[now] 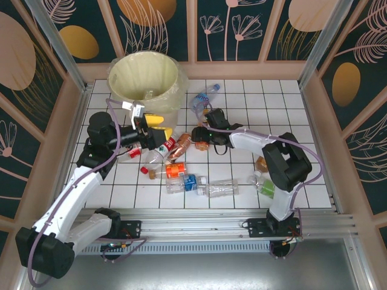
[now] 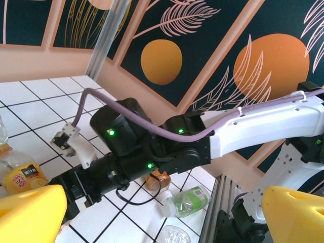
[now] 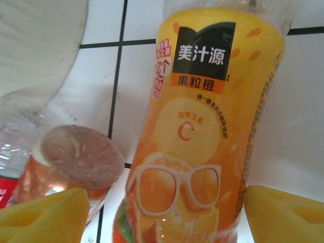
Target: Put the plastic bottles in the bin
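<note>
The bin [image 1: 145, 77], a cream bucket with a yellow liner, stands at the back left. Plastic bottles lie scattered on the tiles in front of it, among them a blue-labelled one [image 1: 187, 182] and a clear one [image 1: 221, 188]. My right gripper [image 1: 196, 138] [image 3: 167, 215] is open and straddles an orange juice bottle [image 3: 202, 131] [image 2: 23, 174] lying on the tiles; there is a gap at its left finger [image 3: 45, 215]. A copper-bottomed bottle [image 3: 76, 157] lies beside it. My left gripper [image 1: 159, 125] [image 2: 162, 223] hangs wide open with nothing in it, beside the bin's near side.
A green-labelled bottle [image 1: 264, 186] [image 2: 190, 200] and an amber one [image 1: 261, 163] [image 2: 157, 179] lie by the right arm's base. Another bottle [image 1: 204, 96] lies right of the bin. Patterned walls enclose the tiled floor, and a metal rail [image 1: 211, 220] runs along the front.
</note>
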You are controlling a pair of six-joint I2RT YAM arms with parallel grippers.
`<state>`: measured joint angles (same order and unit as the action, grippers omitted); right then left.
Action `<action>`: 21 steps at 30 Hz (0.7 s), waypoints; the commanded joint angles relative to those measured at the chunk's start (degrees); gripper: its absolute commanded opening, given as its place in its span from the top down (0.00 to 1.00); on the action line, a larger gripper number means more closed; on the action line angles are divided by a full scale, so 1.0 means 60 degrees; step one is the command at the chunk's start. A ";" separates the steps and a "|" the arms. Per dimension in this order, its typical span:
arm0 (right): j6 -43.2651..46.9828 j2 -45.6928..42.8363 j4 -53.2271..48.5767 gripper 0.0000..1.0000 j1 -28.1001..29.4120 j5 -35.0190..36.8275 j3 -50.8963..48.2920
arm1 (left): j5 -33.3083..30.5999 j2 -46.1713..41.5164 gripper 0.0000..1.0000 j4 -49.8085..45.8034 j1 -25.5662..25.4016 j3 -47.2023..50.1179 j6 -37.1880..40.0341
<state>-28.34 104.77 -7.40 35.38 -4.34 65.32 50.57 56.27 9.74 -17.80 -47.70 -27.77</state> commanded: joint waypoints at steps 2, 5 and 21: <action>-0.0287 0.0211 -0.0315 0.20 0.0044 0.0542 0.0303 | 0.0189 -0.0179 0.01 0.0383 -0.0063 0.0142 -0.0015; -0.0316 0.0284 -0.0256 0.20 0.0037 0.0576 0.0234 | 0.0185 -0.0165 0.01 0.0382 -0.0061 0.0127 -0.0015; -0.0163 0.0688 -0.0327 0.28 0.0034 0.0824 0.0192 | 0.0052 0.0070 0.01 0.0252 -0.0107 -0.0014 -0.0043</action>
<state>-29.30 108.33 -7.99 35.46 -1.04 65.41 50.54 56.18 10.07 -18.13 -47.29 -27.75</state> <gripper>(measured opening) 0.722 0.986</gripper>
